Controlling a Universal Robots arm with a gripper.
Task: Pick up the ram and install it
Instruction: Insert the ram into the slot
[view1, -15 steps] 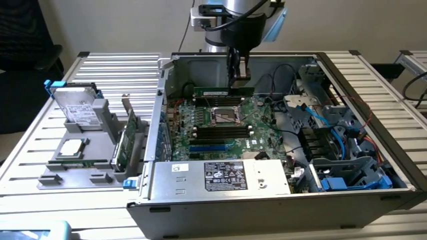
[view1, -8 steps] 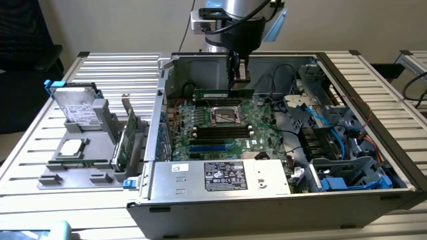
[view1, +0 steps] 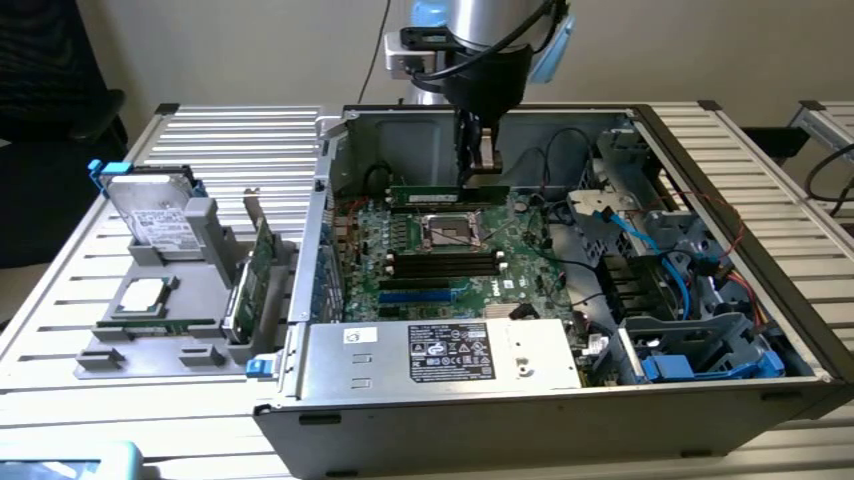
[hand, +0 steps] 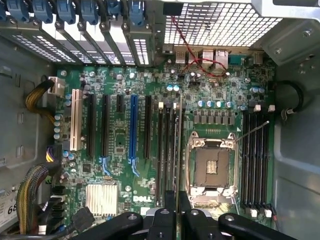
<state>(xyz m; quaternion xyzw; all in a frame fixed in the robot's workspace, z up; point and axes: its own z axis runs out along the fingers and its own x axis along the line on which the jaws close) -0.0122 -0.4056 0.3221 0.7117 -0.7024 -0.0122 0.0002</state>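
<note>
- Slatted metal table (view1: 747, 150) carried an open computer case (view1: 534, 420), side panel off so the motherboard (hand: 120, 150) faced up for access.
- Gripper (view1: 483, 178) hung inside it, pinching the ram (view1: 434, 192) by its upper edge, held level, likely for pressing straight down.
- Below and just beside the gripper lay the CPU socket (hand: 210, 165); black memory slots (hand: 255, 160) sat on the socket's far side.

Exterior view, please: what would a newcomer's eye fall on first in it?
First, the open computer case in the middle of the slatted table, its green motherboard exposed. Above the board, the arm's tool is shut on the ram, held level near the empty processor socket. On the exterior view's left, a grey tray carries a hard drive.
</note>
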